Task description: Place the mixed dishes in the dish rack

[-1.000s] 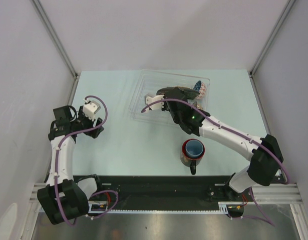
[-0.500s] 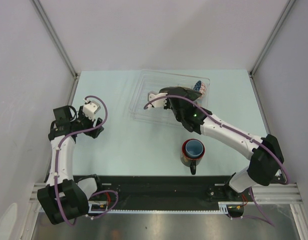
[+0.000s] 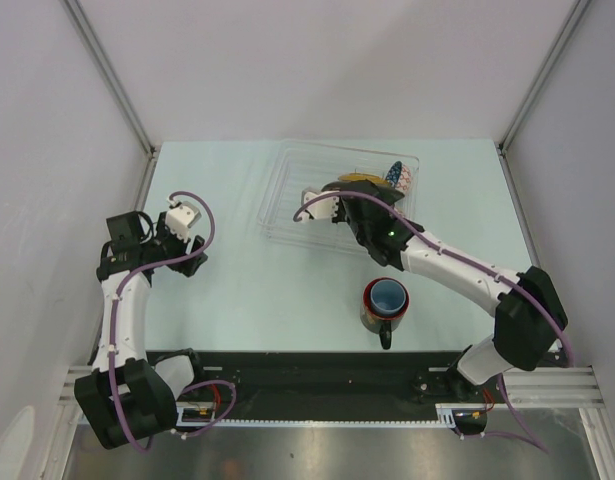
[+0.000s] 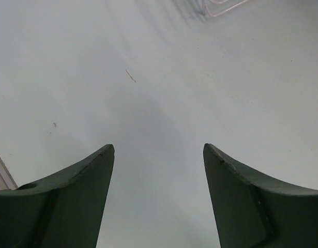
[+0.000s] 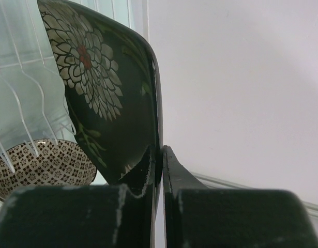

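My right gripper (image 3: 362,196) is shut on the edge of the black square floral plate (image 5: 107,98) and holds it on edge over the clear dish rack (image 3: 287,200). In the right wrist view the jaws pinch the plate's rim (image 5: 160,155). The blue-white patterned bowl (image 5: 45,165) sits in the rack beside the plate, at the rack's far right (image 3: 398,175). A yellow plate edge (image 3: 365,178) shows just behind the gripper. The light blue cup (image 3: 387,295) sits inside the dark red-lined mug (image 3: 386,322) on the table. My left gripper (image 3: 187,258) is open and empty. I can pick out the speckled bowl in the right wrist view.
The rack's clear ribs (image 5: 24,77) stand close beside the held plate. The mug stands in front of the right arm, near the table's front edge. A corner of the rack (image 4: 223,6) shows far ahead of the left gripper. Grey walls enclose the table.
My right gripper has carried the black plate a little to the right and farther into the rack, turning it more on edge. The yellow plate edge now shows. The left arm has not moved.
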Available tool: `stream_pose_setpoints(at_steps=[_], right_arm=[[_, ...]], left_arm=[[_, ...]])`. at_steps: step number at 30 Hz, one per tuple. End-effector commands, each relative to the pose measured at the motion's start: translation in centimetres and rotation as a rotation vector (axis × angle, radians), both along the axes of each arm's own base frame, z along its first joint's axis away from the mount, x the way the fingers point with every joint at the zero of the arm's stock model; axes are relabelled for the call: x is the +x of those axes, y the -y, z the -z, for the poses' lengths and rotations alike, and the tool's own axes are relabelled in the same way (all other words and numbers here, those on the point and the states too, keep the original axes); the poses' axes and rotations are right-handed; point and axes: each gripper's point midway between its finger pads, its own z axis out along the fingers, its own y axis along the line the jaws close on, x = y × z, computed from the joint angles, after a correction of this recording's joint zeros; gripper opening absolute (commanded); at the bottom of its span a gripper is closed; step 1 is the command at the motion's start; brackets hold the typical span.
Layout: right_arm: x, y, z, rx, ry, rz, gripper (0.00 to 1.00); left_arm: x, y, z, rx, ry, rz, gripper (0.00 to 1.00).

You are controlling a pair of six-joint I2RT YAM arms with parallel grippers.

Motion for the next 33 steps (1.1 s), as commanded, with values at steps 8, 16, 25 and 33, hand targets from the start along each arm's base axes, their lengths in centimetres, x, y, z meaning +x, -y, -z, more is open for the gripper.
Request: stream_pose_setpoints(at_steps=[8,16,25,33], right_arm=[[1.3,-0.9,0.6,0.053,0.029,-0.003,0.00],[1.8,-1.4,-0.4,-0.075,0.186,-0.029,0.00],[2.3,0.2,2.7,-0.093,0.098,0.013,0.00],[2.7,2.2,4.4,-0.102,0.044,0.084,0.00]], left_arm=[[0.5,0.0,-0.6,-0.009,0.029,-0.001,0.75],[0.6,-0.2,-0.5,-0.011,0.024,-0.005,0.75],[0.7,-0.2,-0.3,-0.016,0.022,-0.004,0.75],[0.4,-0.5,0.2,-0.011,0.014,-0.010,0.75]])
